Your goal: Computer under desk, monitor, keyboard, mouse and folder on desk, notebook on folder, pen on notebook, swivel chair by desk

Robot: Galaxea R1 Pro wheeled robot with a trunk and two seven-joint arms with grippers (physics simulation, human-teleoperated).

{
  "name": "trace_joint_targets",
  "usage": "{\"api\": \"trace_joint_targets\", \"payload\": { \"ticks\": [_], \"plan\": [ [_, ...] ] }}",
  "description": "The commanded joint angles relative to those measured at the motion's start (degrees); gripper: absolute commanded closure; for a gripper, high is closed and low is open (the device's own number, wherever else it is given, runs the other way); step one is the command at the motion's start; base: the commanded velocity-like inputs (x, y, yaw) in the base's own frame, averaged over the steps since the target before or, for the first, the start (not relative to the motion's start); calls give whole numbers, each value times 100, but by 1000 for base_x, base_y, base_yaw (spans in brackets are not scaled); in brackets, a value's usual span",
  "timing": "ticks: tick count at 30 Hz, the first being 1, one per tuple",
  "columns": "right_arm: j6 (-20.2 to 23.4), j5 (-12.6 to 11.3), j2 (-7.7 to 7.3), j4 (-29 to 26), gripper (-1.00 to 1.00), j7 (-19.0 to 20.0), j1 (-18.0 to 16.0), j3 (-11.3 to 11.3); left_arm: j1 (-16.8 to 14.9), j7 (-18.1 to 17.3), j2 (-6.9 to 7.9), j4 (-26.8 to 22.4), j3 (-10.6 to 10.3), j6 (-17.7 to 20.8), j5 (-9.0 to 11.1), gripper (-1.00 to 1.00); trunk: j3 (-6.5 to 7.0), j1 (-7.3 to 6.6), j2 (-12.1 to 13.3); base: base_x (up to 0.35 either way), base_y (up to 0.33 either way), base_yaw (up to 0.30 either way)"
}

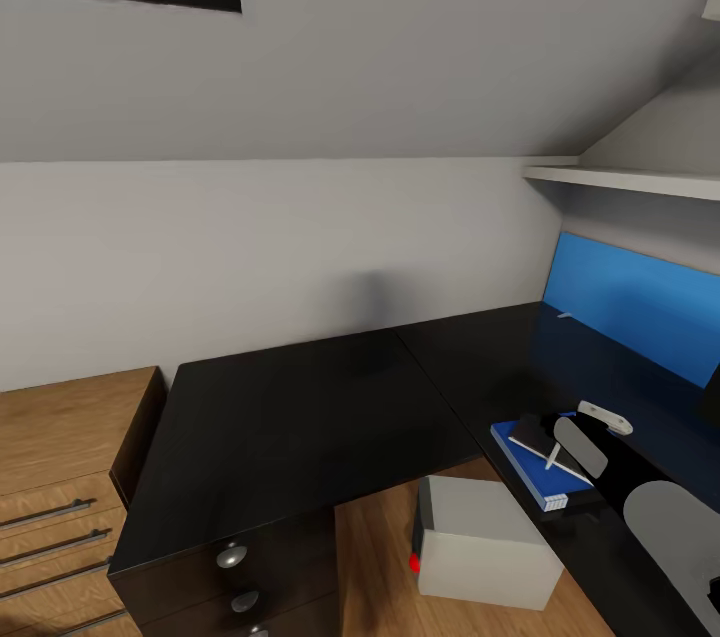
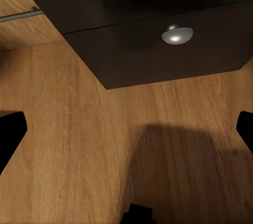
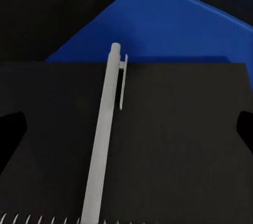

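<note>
The desk [image 1: 300,407] runs along the grey wall in an L, its black top bare on the long arm; at its near corner sits the drawer unit, one round knob [image 2: 177,35] showing close in the left wrist view above the wood floor [image 2: 79,129]. Beside the desk's left end stands an oak cabinet [image 1: 55,477] with bar handles. Under the desk, in the angle of the L, the computer [image 1: 485,542] rests on the floor, its red light at a lower corner. On the desk's right arm, near its front edge, lies the folder [image 1: 535,472]; the notebook [image 3: 174,145] lies flat on it, one blue corner left uncovered, and the pen [image 3: 103,145] lies on the notebook. The right gripper [image 3: 126,129] hangs right over this stack, fingers spread wide to either side of the pen — nothing between them. The left gripper [image 2: 126,129] is likewise wide apart and holds nothing, above the floor beside the drawer unit. Behind the desk's right arm a blue panel [image 1: 640,312] lines the wall.
</note>
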Motion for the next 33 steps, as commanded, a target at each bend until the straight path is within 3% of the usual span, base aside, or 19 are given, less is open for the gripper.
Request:
{"api": "trace_joint_targets", "payload": {
  "ticks": [1,10,17,19,21,23,26,30,33],
  "plan": [
    [30,-24,-8,-12,-100,-40,-5,43,-2,42,9,-10,-47,-25,60,-100,-5,0,-4,0,0,0],
    [30,-24,-8,-154,-100,-51,-6,45,-2,40,9,-8,-48,-25,67,-100,-5,0,-4,0,0,0],
    [30,-24,-15,-979,-100,-160,11,67,-2,36,9,-6,-48,-25,69,-100,-5,0,-4,0,0,0],
    [30,-26,-16,-1382,-100,-328,29,81,-2,38,9,-6,-48,-25,69,-100,-5,0,-4,0,0,0],
    [39,-40,-1,-2101,-100,-833,129,152,-2,37,14,-6,-48,-25,69,-100,-5,0,-4,0,0,0],
    [42,-47,29,-2346,-100,-1037,223,207,-2,38,15,-6,-48,-25,69,-100,-5,0,-4,0,0,0],
    [44,-51,154,-2665,-100,-1262,381,318,-2,39,16,-6,-46,-25,69,-100,-5,0,-4,0,0,0],
    [25,-38,610,-3184,-100,-1562,595,728,-2,42,19,-6,-25,-20,76,-100,-5,0,-4,0,0,0],
    [-1,-35,777,-3274,-100,-1643,628,930,-2,44,24,-6,4,-18,78,-100,-5,0,-4,0,0,0]
  ]
}}
